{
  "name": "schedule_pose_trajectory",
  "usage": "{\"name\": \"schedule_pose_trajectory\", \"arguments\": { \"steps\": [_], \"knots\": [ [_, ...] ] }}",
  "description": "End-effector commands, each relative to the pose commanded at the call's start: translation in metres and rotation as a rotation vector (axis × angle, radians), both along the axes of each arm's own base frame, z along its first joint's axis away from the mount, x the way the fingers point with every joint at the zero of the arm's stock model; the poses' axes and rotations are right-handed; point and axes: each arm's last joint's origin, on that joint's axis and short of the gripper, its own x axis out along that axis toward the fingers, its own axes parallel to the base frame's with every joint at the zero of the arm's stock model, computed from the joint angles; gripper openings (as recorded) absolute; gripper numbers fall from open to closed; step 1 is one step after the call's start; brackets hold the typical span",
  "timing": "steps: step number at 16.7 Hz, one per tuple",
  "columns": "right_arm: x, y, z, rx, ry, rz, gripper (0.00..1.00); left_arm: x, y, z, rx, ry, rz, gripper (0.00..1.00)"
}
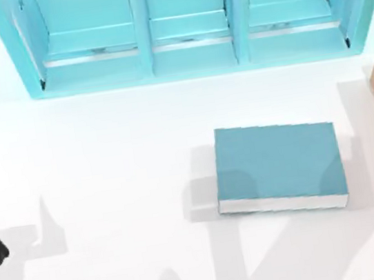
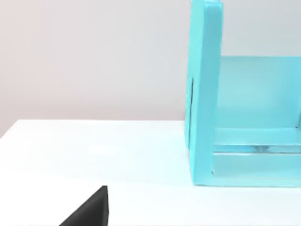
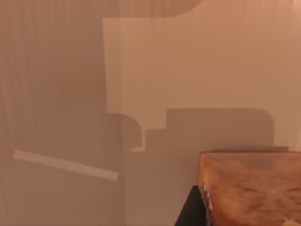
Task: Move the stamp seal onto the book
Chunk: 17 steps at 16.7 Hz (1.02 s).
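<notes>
Teal and bare, the book (image 1: 279,166) is lying flat right of the table's (image 1: 107,165) middle with nothing resting on its cover, so the placing looks still to be done. Right wrist view is showing the stamp seal (image 3: 251,188) close up against a tan surface; whether my right gripper is clamping it I cannot tell. My left arm is sitting parked at the left edge, a black jaw tip in view. No writing is showing anywhere.

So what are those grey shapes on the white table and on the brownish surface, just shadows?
Yes: in the top view, soft grey shadows cross the table and dim patches fall on the book; in the right wrist view, blocky hard-edged shadows lie on a tan surface beside the stamp seal; the left wrist view is evenly lit, with a faint sheen inside the shelf unit.
</notes>
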Motion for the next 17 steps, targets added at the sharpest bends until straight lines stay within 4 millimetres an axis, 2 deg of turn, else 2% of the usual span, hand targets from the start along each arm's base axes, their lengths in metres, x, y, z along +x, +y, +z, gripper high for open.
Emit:
{"name": "schedule_pose_trajectory", "arguments": {
  "steps": [4, 7, 10, 12, 15, 17],
  "knots": [
    [0.0, 0.0, 0.001, -0.001, -0.003, -0.002, 0.0, 0.0, 0.0, 0.0, 0.0, 0.0, 0.0, 1.0],
    [0.01, 0.003, 0.021, -0.016, -0.043, -0.01, 0.0, 0.0, 0.0, 0.0, 0.0, 0.0, 0.0, 1.0],
    [0.028, 0.011, 0.056, -0.046, -0.098, -0.009, 0.0, 0.0, 0.0, 0.0, 0.0, 0.0, 0.0, 1.0],
    [0.04, 0.018, 0.091, -0.076, -0.154, 0.0, 0.0, 0.0, 0.0, 0.0, 0.0, 0.0, 0.0, 1.0],
    [0.043, 0.035, 0.137, -0.105, -0.226, 0.008, 0.0, 0.0, 0.0, 0.0, 0.0, 0.0, 0.0, 1.0],
    [0.041, 0.052, 0.158, -0.101, -0.252, 0.011, 0.0, 0.0, 0.0, 0.0, 0.0, 0.0, 0.0, 1.0]
  ]
}}
